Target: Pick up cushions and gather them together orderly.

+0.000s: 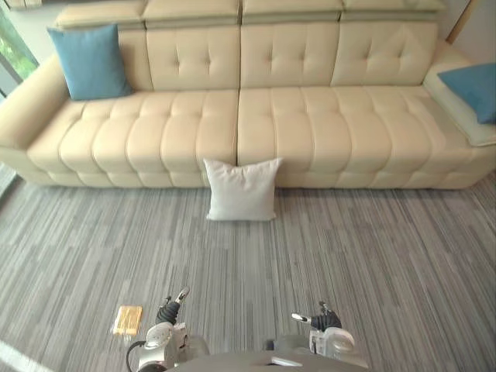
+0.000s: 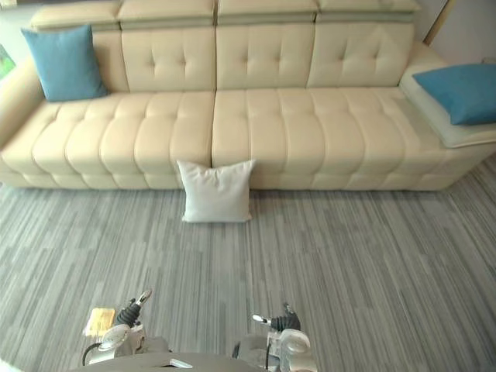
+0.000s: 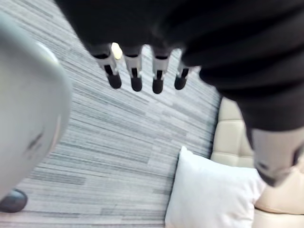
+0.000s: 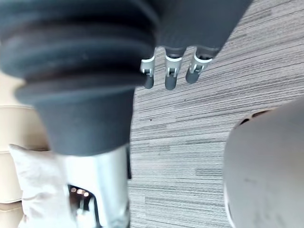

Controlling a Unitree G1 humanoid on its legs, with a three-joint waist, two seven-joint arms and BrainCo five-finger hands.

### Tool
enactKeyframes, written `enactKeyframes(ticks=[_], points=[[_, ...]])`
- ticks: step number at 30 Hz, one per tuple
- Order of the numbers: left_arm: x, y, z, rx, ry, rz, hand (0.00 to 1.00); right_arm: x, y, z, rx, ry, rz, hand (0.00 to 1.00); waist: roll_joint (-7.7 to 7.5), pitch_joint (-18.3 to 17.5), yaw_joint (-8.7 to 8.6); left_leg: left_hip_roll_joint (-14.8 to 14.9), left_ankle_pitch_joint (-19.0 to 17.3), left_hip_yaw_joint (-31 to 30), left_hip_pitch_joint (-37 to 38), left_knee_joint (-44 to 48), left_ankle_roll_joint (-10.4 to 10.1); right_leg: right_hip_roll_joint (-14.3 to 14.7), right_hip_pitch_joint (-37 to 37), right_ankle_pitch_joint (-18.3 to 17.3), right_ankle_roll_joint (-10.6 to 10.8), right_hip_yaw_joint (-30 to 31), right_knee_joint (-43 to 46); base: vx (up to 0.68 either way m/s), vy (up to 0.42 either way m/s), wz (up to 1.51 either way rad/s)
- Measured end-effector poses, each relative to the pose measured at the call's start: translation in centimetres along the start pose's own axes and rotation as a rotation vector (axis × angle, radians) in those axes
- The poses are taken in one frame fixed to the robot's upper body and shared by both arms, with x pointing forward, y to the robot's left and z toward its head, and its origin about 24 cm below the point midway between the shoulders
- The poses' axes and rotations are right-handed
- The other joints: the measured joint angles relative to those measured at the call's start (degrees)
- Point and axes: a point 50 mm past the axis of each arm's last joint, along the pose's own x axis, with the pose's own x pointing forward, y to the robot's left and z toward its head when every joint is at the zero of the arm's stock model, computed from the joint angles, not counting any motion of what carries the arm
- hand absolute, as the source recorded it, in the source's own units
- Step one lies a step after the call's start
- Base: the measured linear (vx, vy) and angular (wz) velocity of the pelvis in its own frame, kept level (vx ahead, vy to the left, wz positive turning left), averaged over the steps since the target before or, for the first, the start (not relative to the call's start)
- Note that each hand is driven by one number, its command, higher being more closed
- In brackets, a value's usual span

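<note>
Fingers (image 3: 136,76) on the left hand (image 1: 170,308) and right hand (image 1: 319,318) hang straight, empty. White cushion (image 1: 242,190) stands on the carpet (image 1: 349,256) against the middle of the sofa (image 1: 310,116) front; blue cushions (image 1: 91,60) occupy both ends. Best to walk close, then grasp opposite edges evenly.

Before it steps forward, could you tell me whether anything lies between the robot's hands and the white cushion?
Nothing visible: only carpet separates left hand and right hand from the white cushion; a yellow object lies aside.
</note>
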Motion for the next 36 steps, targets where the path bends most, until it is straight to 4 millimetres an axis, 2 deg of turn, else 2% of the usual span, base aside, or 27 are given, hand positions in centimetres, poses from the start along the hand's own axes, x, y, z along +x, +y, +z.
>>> enactKeyframes(ticks=[1, 3, 5, 6, 7, 8, 9, 10, 13, 15, 16, 17, 18, 19, 20, 21, 22, 23, 24, 25, 26, 29, 30, 32, 33, 34, 36], points=[[0.0, 0.1, 0.2, -0.003, -0.011, 0.004, 0.00, 0.0, 0.0, -0.1, 0.001, 0.004, -0.001, 0.00, -0.03, -0.02, 0.66, 0.14, -2.73, 2.01, -2.24, -1.41, 0.99, -0.68, 1.78, -0.44, 0.73, 0.04, -1.23, 0.25, 0.130, -0.08], [0.0, 0.3, 0.6, -0.009, -0.028, 0.009, 0.00, -0.1, -0.2, -0.5, 0.003, 0.017, -0.005, 0.00, -0.31, 0.10, 1.44, 0.00, -5.64, 5.03, -6.00, -6.77, 1.93, -2.31, 4.02, -0.78, 1.84, 0.10, -2.20, 0.26, 0.195, -0.04], [0.0, 0.6, 0.7, -0.004, -0.034, 0.015, 0.00, -0.2, -0.2, -0.9, 0.013, 0.031, -0.009, 0.00, -0.65, 0.28, 1.69, -1.32, -5.32, 7.34, -8.49, -17.07, 2.07, -4.99, 6.25, -1.72, 4.93, -0.03, -2.65, 0.31, 0.273, 0.03], [0.0, 0.7, 0.7, -0.003, -0.033, 0.017, 0.00, -0.2, -0.3, -0.9, 0.014, 0.034, -0.011, 0.00, -0.48, 0.30, 1.69, -2.50, -2.80, 7.06, -9.37, -25.73, 2.18, -6.40, 8.11, -2.86, 6.32, -0.08, -3.43, 0.36, 0.341, -0.05], [0.0, 1.0, 0.5, 0.002, -0.032, 0.025, 0.00, -0.3, -0.2, -1.2, 0.012, 0.045, -0.009, 0.00, -0.98, 0.06, 2.33, -4.33, 6.15, 6.87, -8.86, -30.65, 3.49, -7.79, 10.23, -4.20, 8.41, 0.62, -3.99, 0.39, 0.326, -0.05], [0.1, 1.6, 0.6, 0.011, -0.033, 0.038, 0.00, -0.4, 0.2, -1.6, 0.015, 0.059, 0.001, 0.00, -1.99, -0.25, 2.35, -5.95, 4.98, 7.69, -8.34, -30.86, 3.18, -8.94, 10.75, -4.21, 8.21, 1.63, -4.74, 0.44, 0.281, 0.15], [0.1, 2.2, 0.8, 0.020, -0.040, 0.053, 0.00, -0.5, 0.8, -1.8, 0.015, 0.069, 0.019, 0.00, -3.55, -1.23, 1.94, -7.04, 4.63, 7.88, -8.89, -30.70, 4.33, -8.74, 10.64, -2.35, 6.40, 3.05, -7.04, 0.43, 0.218, 0.20], [0.1, 2.5, 1.0, 0.024, -0.046, 0.058, 0.00, -0.3, 1.2, -1.4, 0.021, 0.064, 0.026, 0.00, -3.93, -0.75, 2.48, -6.85, 3.83, 7.98, -9.88, -28.62, 4.62, -8.43, 10.77, 0.60, 5.69, 3.97, -8.83, 0.41, 0.223, 0.17], [0.2, 2.9, 0.7, -0.007, -0.030, 0.066, 0.00, -0.2, 2.0, -0.8, 0.041, 0.051, 0.042, 0.00, -4.40, -0.96, 3.05, -7.19, 2.85, 8.47, -9.36, -26.39, 5.83, -8.86, 12.44, 8.38, 6.45, 7.54, -11.91, 0.34, 0.218, -0.10], [0.1, 3.1, 0.2, 0.001, -0.009, 0.069, 0.00, -0.2, 2.2, -1.0, 0.042, 0.057, 0.046, 0.00, -4.85, -1.55, 2.90, -9.08, 2.24, 8.40, -6.98, -28.12, 6.57, -10.31, 12.07, 10.51, 7.15, 9.93, -9.79, 0.26, 0.165, -0.33], [0.2, 3.1, -0.1, 0.011, 0.007, 0.067, 0.00, -0.2, 1.9, -1.4, 0.039, 0.075, 0.041, 0.00, -4.71, -2.26, 2.63, -10.58, 1.28, 8.38, -4.87, -30.81, 6.22, -11.24, 9.58, 10.53, 7.19, 11.79, -4.90, 0.29, 0.171, -0.42], [0.1, 3.0, -0.7, 0.040, 0.035, 0.054, 0.00, -0.1, 1.3, -1.6, 0.048, 0.082, 0.023, 0.00, -4.34, -2.85, 2.21, -11.92, -0.49, 8.24, -1.81, -35.29, 5.95, -11.95, 5.26, 10.66, 7.43, 14.02, 4.01, 0.23, 0.128, -0.29], [0.2, 3.0, -0.7, 0.059, 0.041, 0.051, 0.00, -0.1, 1.2, -1.6, 0.046, 0.084, 0.020, 0.00, -4.63, -2.81, 1.88, -12.78, -0.78, 8.42, -0.65, -36.64, 6.28, -12.56, 3.27, 11.20, 8.24, 14.87, 8.01, 0.18, 0.102, -0.14], [0.2, 3.1, -0.8, 0.078, 0.047, 0.047, 0.00, -0.1, 1.2, -1.7, 0.045, 0.088, 0.020, 0.00, -5.00, -2.60, 1.41, -13.53, -0.87, 8.60, 0.69, -37.73, 6.47, -13.16, 0.94, 12.87, 9.50, 15.76, 13.24, 0.18, 0.096, -0.07], [0.1, 3.4, -1.2, 0.088, 0.067, 0.051, 0.00, -0.2, 1.0, -1.9, 0.048, 0.091, 0.016, 0.00, -5.05, -2.45, 0.77, -14.26, -1.53, 8.89, 3.90, -39.51, 6.90, -13.82, -2.82, 17.97, 9.38, 16.35, 22.28, 0.23, 0.119, -0.27], [0.1, 3.6, -1.3, 0.089, 0.072, 0.065, 0.00, -0.1, 0.7, -1.7, 0.038, 0.081, 0.009, 0.00, -4.31, -1.87, 0.71, -14.33, -2.64, 9.01, 7.28, -41.01, 7.12, -13.81, -6.69, 14.96, 8.02, 15.47, 31.26, 0.23, 0.107, -0.32], [0.0, 3.7, -1.5, 0.091, 0.076, 0.068, 0.00, -0.1, 0.8, -1.6, 0.035, 0.076, 0.012, 0.00, -4.47, -1.90, 0.62, -14.31, -2.76, 9.07, 8.93, -41.83, 7.03, -13.73, -8.10, 12.64, 7.45, 14.35, 34.24, 0.21, 0.070, -0.22], [0.0, 3.7, -1.8, 0.093, 0.086, 0.069, 0.00, -0.1, 1.0, -1.4, 0.026, 0.067, 0.020, 0.00, -4.75, -1.99, 0.16, -14.27, -2.96, 9.05, 11.50, -43.45, 7.11, -13.31, -10.17, 8.74, 6.53, 11.92, 37.59, 0.19, 0.032, 0.07], [0.0, 3.6, -1.8, 0.100, 0.086, 0.065, 0.00, -0.1, 1.3, -1.3, 0.011, 0.059, 0.032, 0.00, -4.99, -1.80, -0.25, -13.49, -2.65, 9.27, 14.04, -44.86, 6.60, -11.96, -12.74, 4.07, 5.48, 7.77, 37.33, 0.19, 0.002, 0.13], [0.0, 3.6, -1.8, 0.100, 0.087, 0.065, 0.00, -0.1, 1.3, -1.2, 0.007, 0.056, 0.034, 0.00, -4.99, -1.80, -0.28, -13.35, -2.61, 9.27, 14.46, -45.20, 6.51, -11.60, -13.30, 3.31, 5.25, 6.95, 36.55, 0.19, -0.050, 0.18], [-0.1, 3.6, -2.0, 0.097, 0.091, 0.066, 0.00, 0.1, 1.4, -0.8, 0.005, 0.046, 0.037, 0.00, -4.91, -1.79, -0.57, -12.54, -2.47, 9.23, 15.96, -46.43, 6.25, -9.95, -15.89, 0.82, 4.56, 2.98, 30.60, 0.28, -0.140, 0.16], [0.0, 3.2, -1.8, 0.090, 0.086, 0.060, 0.00, 0.2, 1.3, -0.3, 0.006, 0.031, 0.036, 0.00, -4.28, -1.44, -0.77, -10.55, -2.62, 8.83, 18.34, -48.22, 4.28, -6.45, -18.51, 1.36, 3.77, -0.93, 15.97, 0.28, -0.181, 0.13], [0.0, 3.2, -1.7, 0.090, 0.086, 0.059, 0.00, 0.2, 1.3, -0.2, 0.006, 0.027, 0.035, 0.00, -4.40, -1.13, -0.79, -9.99, -3.13, 8.25, 19.95, -49.07, 2.28, -4.99, -18.11, 6.39, 3.39, -1.13, 5.13, 0.30, -0.235, 0.13], [0.0, 2.9, -1.9, 0.076, 0.095, 0.056, 0.00, 0.2, 1.4, -0.1, 0.009, 0.024, 0.036, 0.00, -4.36, -0.65, -0.72, -9.46, -4.43, 7.82, 22.01, -49.21, 0.25, -3.88, -16.21, 14.52, 1.91, -1.52, 1.83, 0.34, -0.251, 0.02], [-0.1, 2.4, -2.2, 0.068, 0.102, 0.046, 0.00, 0.3, 0.9, 0.3, -0.001, 0.007, 0.023, 0.00, -2.88, -0.19, -0.52, -8.33, -4.32, 7.40, 22.42, -49.39, 0.45, -2.75, -16.06, 13.46, 1.51, -1.80, 2.52, 0.32, -0.233, -0.09], [0.0, 1.7, -2.0, 0.069, 0.095, 0.030, 0.00, 0.4, 0.6, 0.8, 0.011, -0.012, 0.013, 0.00, -2.15, 0.62, -0.66, -8.00, -4.29, 6.70, 22.64, -49.42, 0.41, -2.62, -17.06, 10.94, 1.43, -1.79, 5.30, 0.21, -0.167, -0.12], [0.0, 1.1, -1.9, 0.079, 0.095, 0.016, 0.00, 0.5, 0.4, 1.2, 0.020, -0.025, 0.005, 0.00, -1.82, 0.81, -1.26, -7.92, -3.85, 6.01, 23.26, -50.25, 0.25, -2.78, -18.49, 7.04, 1.37, -1.86, 9.22, 0.21, -0.186, 0.03]])
